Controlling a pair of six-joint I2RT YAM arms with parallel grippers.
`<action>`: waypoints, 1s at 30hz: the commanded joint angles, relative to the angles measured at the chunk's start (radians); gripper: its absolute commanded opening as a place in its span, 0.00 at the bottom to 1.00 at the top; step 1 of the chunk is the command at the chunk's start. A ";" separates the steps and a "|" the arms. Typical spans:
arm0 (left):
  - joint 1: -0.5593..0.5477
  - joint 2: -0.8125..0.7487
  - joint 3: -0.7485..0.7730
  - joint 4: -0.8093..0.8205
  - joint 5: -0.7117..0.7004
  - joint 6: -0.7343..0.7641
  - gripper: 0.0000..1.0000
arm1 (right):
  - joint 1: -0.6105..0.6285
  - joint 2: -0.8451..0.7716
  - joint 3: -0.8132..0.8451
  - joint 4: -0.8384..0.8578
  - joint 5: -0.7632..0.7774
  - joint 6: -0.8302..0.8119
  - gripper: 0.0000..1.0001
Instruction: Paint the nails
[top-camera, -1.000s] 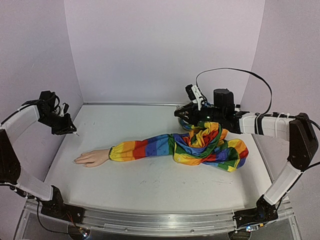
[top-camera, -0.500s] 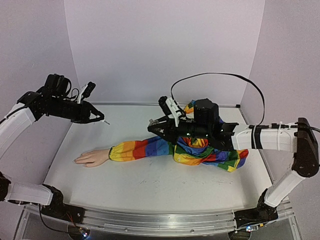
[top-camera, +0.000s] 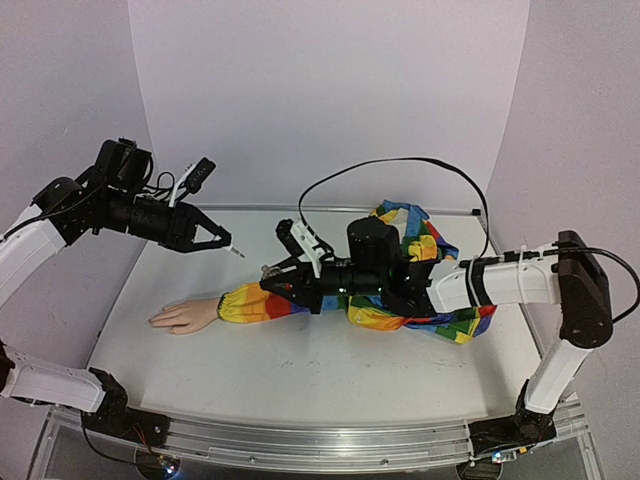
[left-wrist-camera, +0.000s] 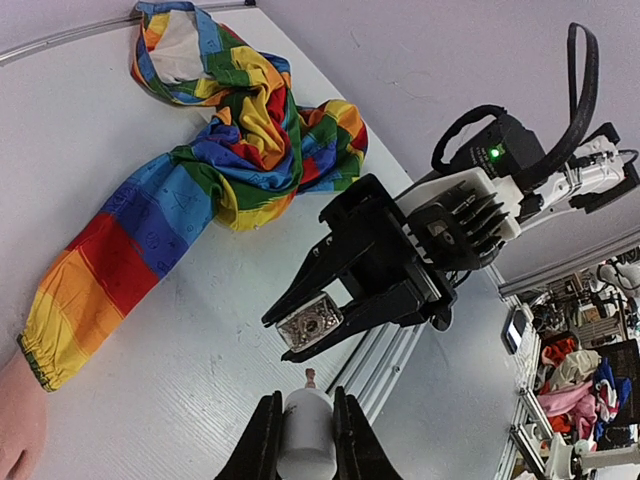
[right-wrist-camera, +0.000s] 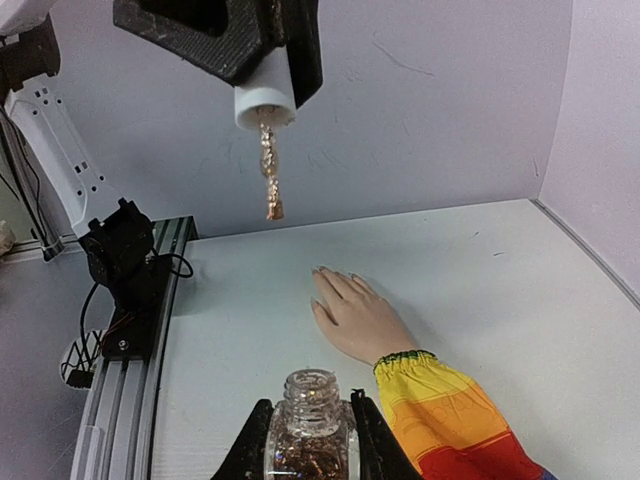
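Note:
The pale mannequin hand (top-camera: 185, 316) lies palm down at the left, ending the rainbow-striped sleeve (top-camera: 300, 295). In the right wrist view the hand (right-wrist-camera: 362, 318) shows tiny nails (right-wrist-camera: 320, 272) at its fingertips. My left gripper (top-camera: 222, 243) is shut on a white cap (left-wrist-camera: 305, 430) with a glittery brush (right-wrist-camera: 269, 175) pointing out. My right gripper (top-camera: 275, 273) is shut on a small clear glass bottle (right-wrist-camera: 308, 430) of glitter polish, open-necked, held above the sleeve cuff. The brush tip (left-wrist-camera: 309, 377) hangs just short of the bottle (left-wrist-camera: 310, 322), apart from it.
The sleeve's loose end lies bunched (top-camera: 430, 270) at the back right under my right arm. A black cable (top-camera: 400, 165) arches above that arm. A metal rail (right-wrist-camera: 120, 400) runs along the table's near edge. Walls close in the left, back and right.
My left gripper moved right and inward with the cap and brush. My right gripper moved left over the sleeve with the bottle, so the two now face each other closely.

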 joint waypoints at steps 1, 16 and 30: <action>-0.011 0.017 0.057 0.015 0.013 -0.002 0.00 | 0.014 0.009 0.079 0.100 -0.041 -0.011 0.00; -0.019 0.022 0.070 0.005 -0.020 0.020 0.00 | 0.021 0.064 0.129 0.107 -0.052 0.000 0.00; -0.021 0.007 0.055 0.004 -0.007 0.025 0.00 | 0.028 0.083 0.154 0.108 -0.036 0.008 0.00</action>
